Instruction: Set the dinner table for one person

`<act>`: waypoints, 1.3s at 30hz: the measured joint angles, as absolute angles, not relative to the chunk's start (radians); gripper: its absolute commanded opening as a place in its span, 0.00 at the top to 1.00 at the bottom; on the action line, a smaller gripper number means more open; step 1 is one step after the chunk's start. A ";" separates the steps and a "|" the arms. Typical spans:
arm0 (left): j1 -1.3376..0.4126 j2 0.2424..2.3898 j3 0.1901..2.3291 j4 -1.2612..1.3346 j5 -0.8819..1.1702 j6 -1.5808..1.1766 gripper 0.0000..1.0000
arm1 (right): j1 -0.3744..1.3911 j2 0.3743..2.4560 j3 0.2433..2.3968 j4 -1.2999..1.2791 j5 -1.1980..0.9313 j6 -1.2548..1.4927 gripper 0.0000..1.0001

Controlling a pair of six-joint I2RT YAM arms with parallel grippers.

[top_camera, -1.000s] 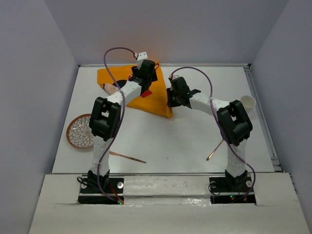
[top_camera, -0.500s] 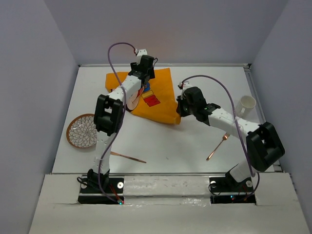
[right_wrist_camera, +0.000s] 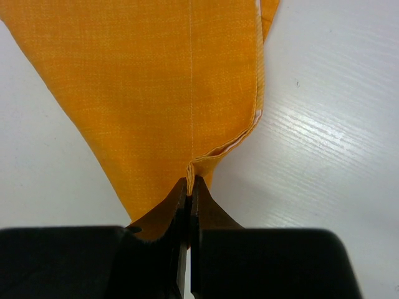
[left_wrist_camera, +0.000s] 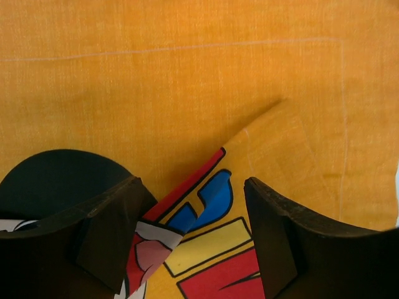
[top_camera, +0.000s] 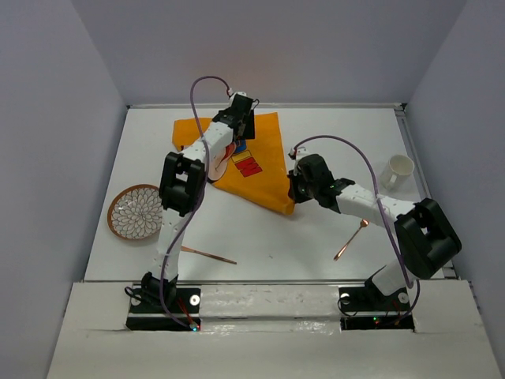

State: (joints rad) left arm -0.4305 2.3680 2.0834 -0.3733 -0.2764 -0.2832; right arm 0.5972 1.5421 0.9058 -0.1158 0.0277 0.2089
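Note:
The orange Mickey Mouse cloth mat (top_camera: 264, 162) lies partly folded on the white dinner table (top_camera: 260, 237), toward the back. My right gripper (top_camera: 293, 195) is shut on the mat's near corner (right_wrist_camera: 190, 171); the pinched edge shows between its jaws. My left gripper (top_camera: 239, 126) is open above the mat's far part, its fingers (left_wrist_camera: 115, 230) astride a folded flap with red, blue and yellow print (left_wrist_camera: 206, 199), not closed on it.
A brown-rimmed patterned plate (top_camera: 132, 212) sits at the left. A white cup (top_camera: 398, 169) stands at the right. A copper fork (top_camera: 349, 241) lies near the right arm and a copper utensil (top_camera: 207, 254) near the left base.
My right gripper has pulled the mat's corner toward the near side, spreading the cloth. My left gripper has come down over the mat's far edge. More of the print shows.

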 measured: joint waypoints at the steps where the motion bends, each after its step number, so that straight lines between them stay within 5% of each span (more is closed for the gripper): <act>1: -0.430 2.370 2.086 -0.390 -0.268 -0.274 0.21 | 0.597 1.542 0.906 -0.113 0.028 0.210 1.00; 15: -0.443 2.569 2.450 -0.642 -0.234 -0.177 0.17 | 0.597 1.542 0.901 -0.102 0.037 0.233 1.00; 29: -0.455 2.619 2.506 -0.619 -0.308 -0.140 0.12 | 0.597 1.514 0.879 -0.099 0.037 0.242 1.00; 39: -0.446 2.655 2.570 -0.651 -0.248 -0.101 0.19 | 0.597 1.491 0.867 -0.098 0.039 0.258 1.00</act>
